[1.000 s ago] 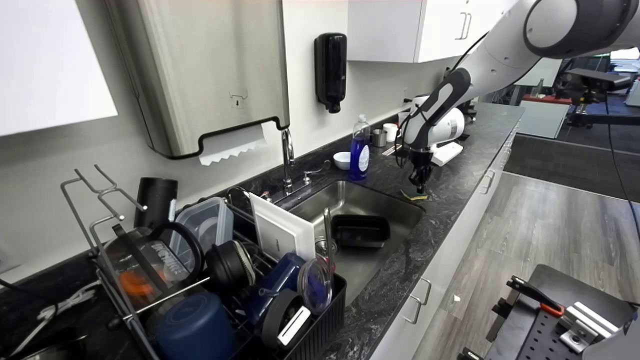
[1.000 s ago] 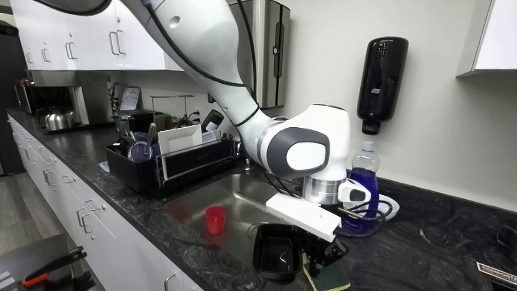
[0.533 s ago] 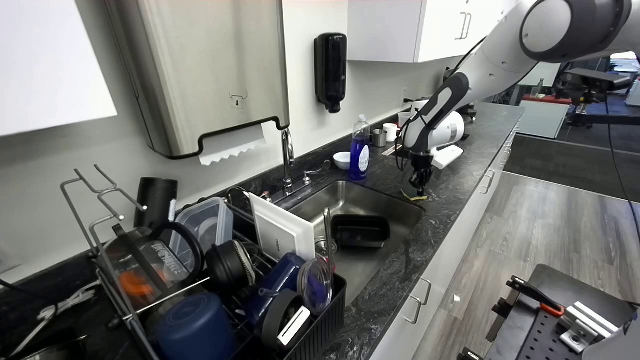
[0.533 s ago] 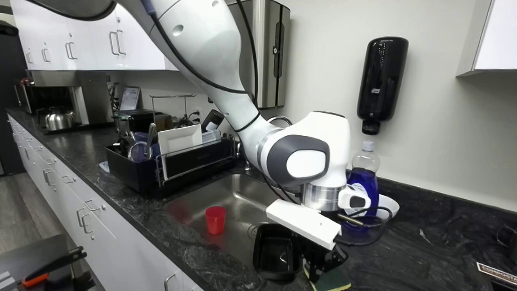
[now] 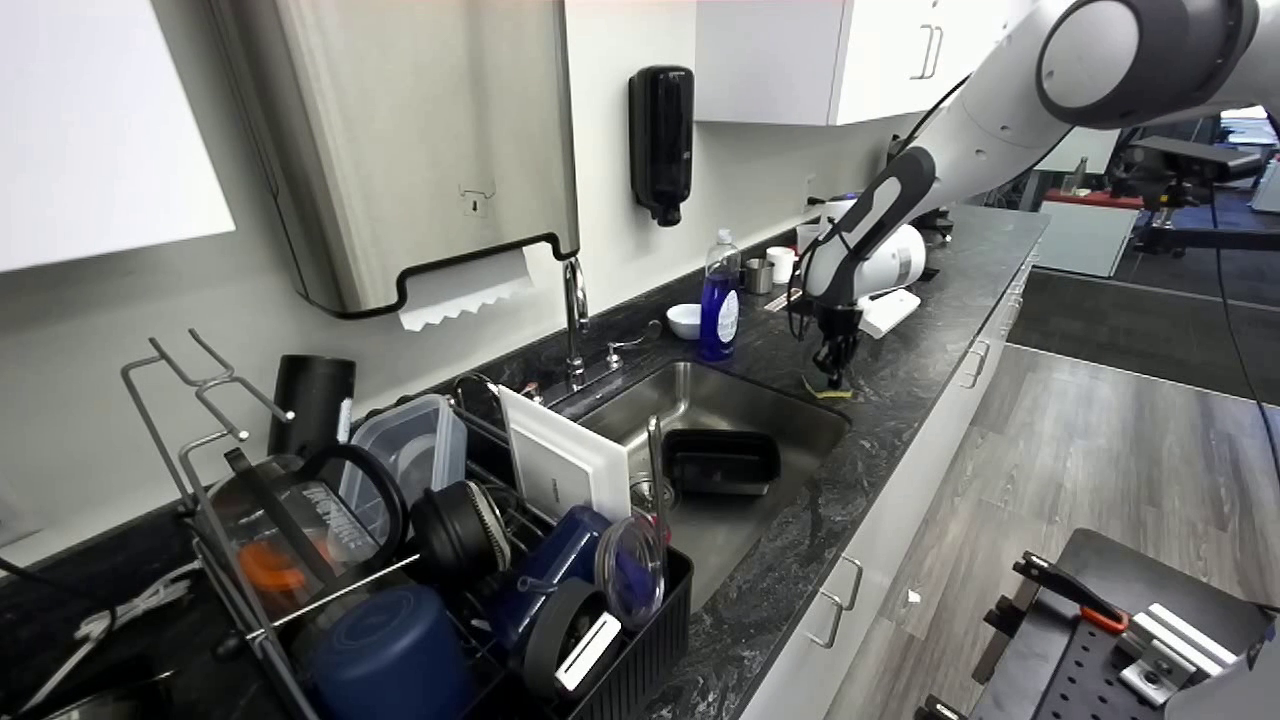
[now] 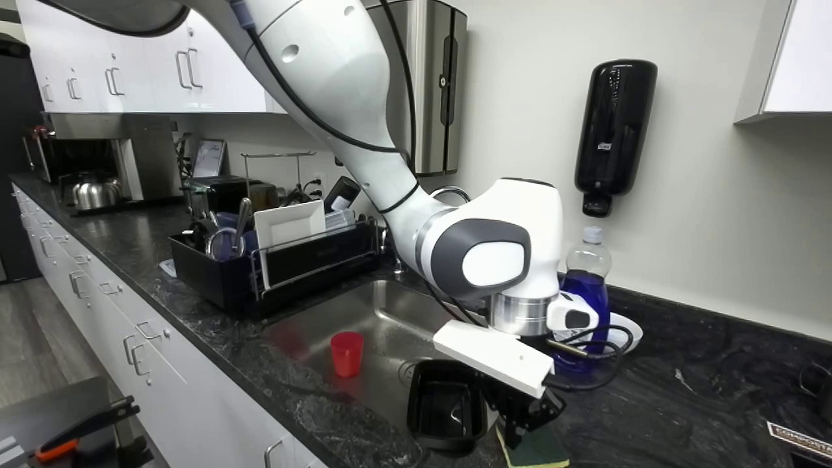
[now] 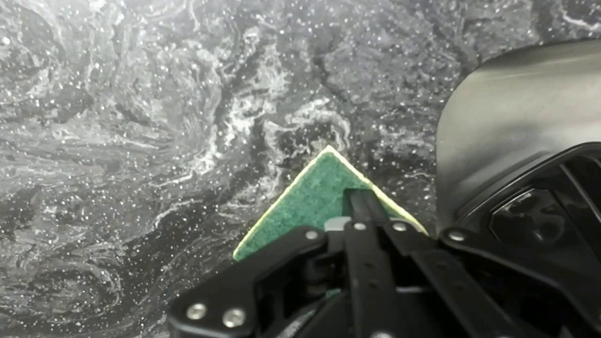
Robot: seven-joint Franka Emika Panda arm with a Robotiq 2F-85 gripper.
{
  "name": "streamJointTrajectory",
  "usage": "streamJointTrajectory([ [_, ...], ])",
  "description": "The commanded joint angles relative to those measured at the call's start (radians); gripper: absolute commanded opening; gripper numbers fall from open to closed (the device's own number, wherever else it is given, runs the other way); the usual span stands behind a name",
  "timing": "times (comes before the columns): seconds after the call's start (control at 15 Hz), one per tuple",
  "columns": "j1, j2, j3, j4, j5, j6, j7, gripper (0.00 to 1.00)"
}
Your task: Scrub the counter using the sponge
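Green with yellow edges, the sponge (image 7: 305,206) lies on the counter (image 7: 141,117) just beside the sink (image 7: 526,94); the gripper (image 7: 364,199) is clenched, its tips together on top. "COMPOSTA" is all I can read of a label (image 6: 798,439).

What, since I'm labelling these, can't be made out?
Green-and-yellow sponge, near part: wrist view, behind the black jointed gripper.
Black plastic container, right end: wrist view, cut off by the edge.
Round white bowl, left side: in an exterior view, behind the clear bottle of blue liquid.
White bottle label, any lettering: in an exterior view, too small.
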Motion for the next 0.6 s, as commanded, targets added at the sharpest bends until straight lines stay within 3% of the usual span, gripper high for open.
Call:
streamJointTrajectory([
  [0.0,-0.018,0.025,0.018,0.030,-0.014,0.030,-0.025,0.00],
  [0.53,-0.035,0.081,0.019,0.118,-0.010,0.039,-0.034,0.00],
])
